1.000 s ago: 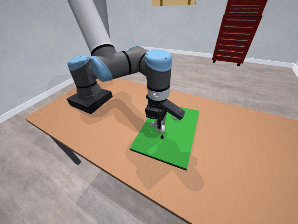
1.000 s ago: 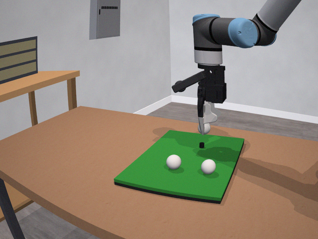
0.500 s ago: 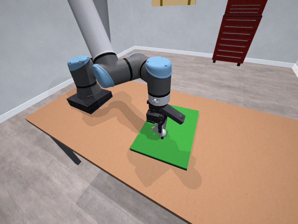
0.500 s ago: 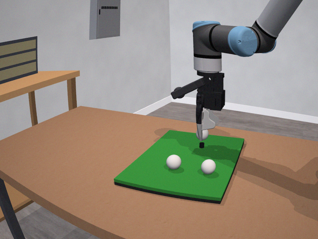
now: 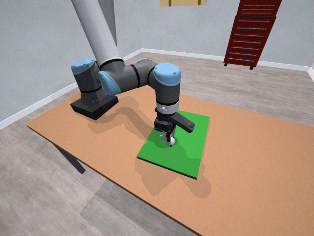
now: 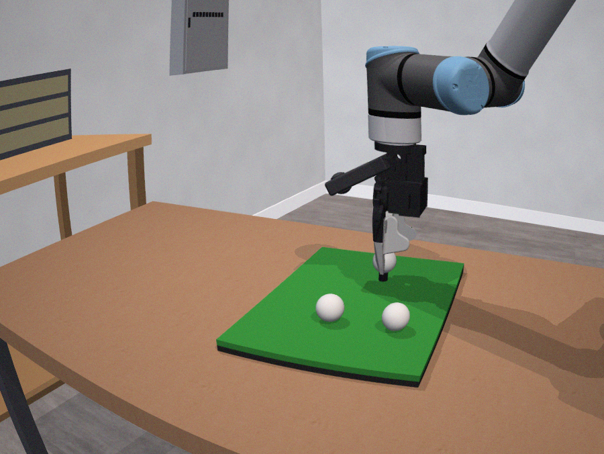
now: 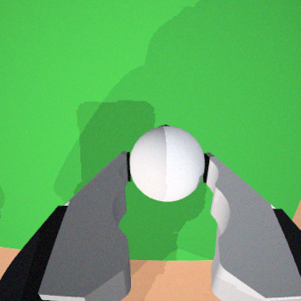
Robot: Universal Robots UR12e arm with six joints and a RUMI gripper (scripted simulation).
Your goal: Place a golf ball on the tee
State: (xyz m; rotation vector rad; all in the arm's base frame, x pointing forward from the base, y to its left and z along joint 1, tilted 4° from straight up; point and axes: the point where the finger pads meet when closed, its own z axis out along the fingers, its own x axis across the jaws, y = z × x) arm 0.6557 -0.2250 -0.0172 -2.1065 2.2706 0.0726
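Observation:
My gripper (image 7: 166,154) (image 6: 384,261) (image 5: 171,142) is shut on a white golf ball (image 7: 166,163) (image 6: 388,261) (image 5: 172,141). It holds the ball low over the green mat (image 5: 182,157) (image 6: 303,342) (image 7: 231,67), right on top of the black rubber tee (image 6: 383,277). In the wrist view the ball hides nearly all of the tee; only a thin dark sliver (image 7: 164,126) shows at the ball's top edge. Two more white golf balls (image 6: 329,307) (image 6: 395,315) lie on the mat nearer the exterior view, apart from the gripper.
The mat lies on a brown table (image 5: 253,164) (image 6: 121,273). The arm's base (image 5: 94,105) stands at the table's far left corner. A side table (image 6: 58,156) and a red drawer cabinet (image 5: 249,32) stand away from the work area.

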